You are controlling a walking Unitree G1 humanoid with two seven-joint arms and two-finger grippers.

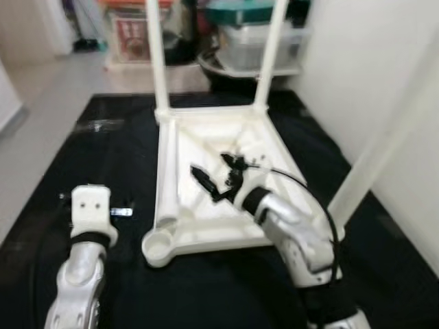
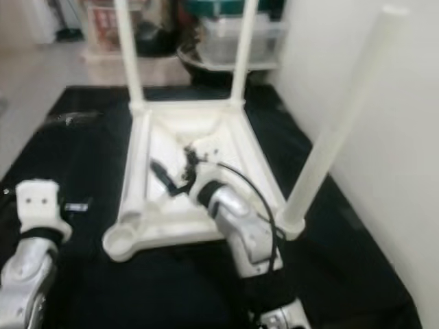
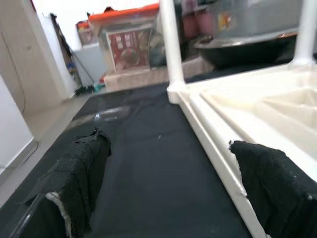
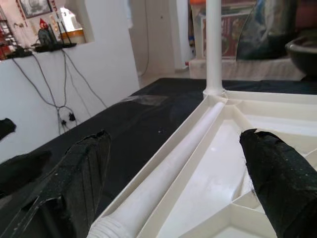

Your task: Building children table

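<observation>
A white children's table [image 1: 274,147] lies upside down on a black mat [image 1: 110,157]. Two legs [image 1: 156,48] stand on its far corners and a third leg [image 2: 343,116] on the near right corner. The near left socket [image 1: 158,245] holds nothing. A loose white leg [image 4: 168,163] with a threaded end lies inside the frame along the left rim. My right gripper [image 1: 218,177] hovers open over the underside, close to that loose leg. My left gripper [image 3: 173,188] is open above the mat, just left of the table's rim [image 3: 213,144].
Storage boxes and bins [image 1: 260,34] and a red-labelled box [image 1: 134,31] stand behind the table. A white wall [image 1: 370,68] runs close along the right. A small metal piece [image 1: 120,212] is part of my left gripper.
</observation>
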